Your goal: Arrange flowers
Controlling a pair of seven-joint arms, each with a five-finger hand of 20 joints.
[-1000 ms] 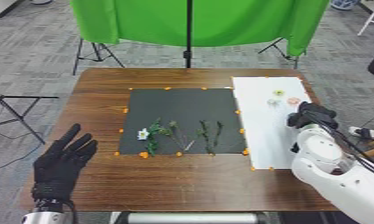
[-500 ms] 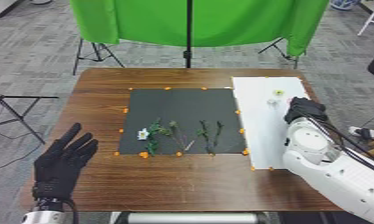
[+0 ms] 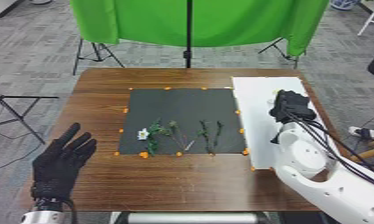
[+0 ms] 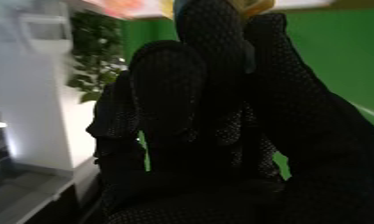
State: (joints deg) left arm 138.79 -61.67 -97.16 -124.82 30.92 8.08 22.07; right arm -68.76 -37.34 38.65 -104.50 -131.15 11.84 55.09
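Item, right hand: black fabric glove on a white jointed arm (image 3: 293, 106), hovering over the far half of the long white rectangular board (image 3: 262, 137). Fingers are pointing outward, nearly straight and close together, thumb lying near them; whether the tips are meeting on anything, one cannot tell.

Item, yellow blossom with soft petals (image 4: 257, 6): showing just past those fingertips in the wrist view. Pale pink blossom (image 4: 121, 7): lying beside it.

Item, left hand: black fabric glove (image 3: 59, 167), hanging over the near left part of the brown wooden table (image 3: 192, 187), fingers spread, holding nothing.

Item, dark grey rectangular mat (image 3: 179, 105): lying left of the board and bearing, along its near part, a small white flower (image 3: 143, 134), a leafy green sprig (image 3: 153, 143) and several thin green stems (image 3: 204, 132). Small orange markers (image 3: 143, 155) are edging it.

Step in hand, as judged: picking a loose blossom from the board, the yellow one seeming the likeliest choice. The stems are apparently awaiting their heads.

Next move, as judged: calling for a light pinch of thumb and fingers low on the blossom, a straight lift, then a carry leftward to the mat. Soft petals are risking a crush, and the pink neighbour a nudge.
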